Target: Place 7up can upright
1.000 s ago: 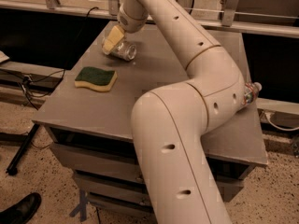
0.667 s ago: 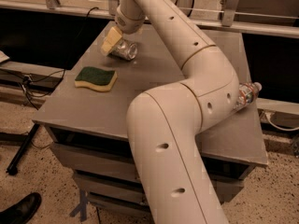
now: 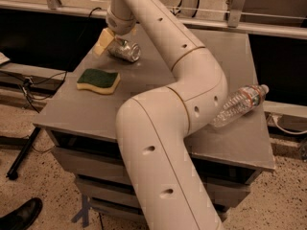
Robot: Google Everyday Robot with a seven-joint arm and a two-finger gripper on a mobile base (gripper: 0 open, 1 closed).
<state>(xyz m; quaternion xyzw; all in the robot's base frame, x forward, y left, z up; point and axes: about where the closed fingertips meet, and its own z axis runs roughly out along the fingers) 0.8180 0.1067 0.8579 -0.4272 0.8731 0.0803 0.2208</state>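
Note:
The 7up can (image 3: 126, 51) is a silver can with a shiny end. It is tilted on its side on the far left part of the grey table (image 3: 158, 87). My gripper (image 3: 112, 45) hangs from the wrist at the far left and is wide open at the can's left end. One cream finger (image 3: 101, 41) shows on the can's left; the other finger is hidden behind the can and wrist. My white arm crosses the middle of the view and hides much of the table.
A green-topped yellow sponge (image 3: 98, 80) lies on the table's left side, in front of the can. A clear plastic bottle (image 3: 238, 105) with a red-and-white label lies on its side near the right edge. Cables run on the floor at left. A black shoe (image 3: 19, 218) is at the bottom left.
My arm's elbow has swung left, uncovering the bottle at the right. The gripper has moved a little left, and the can has stayed at about the same spot.

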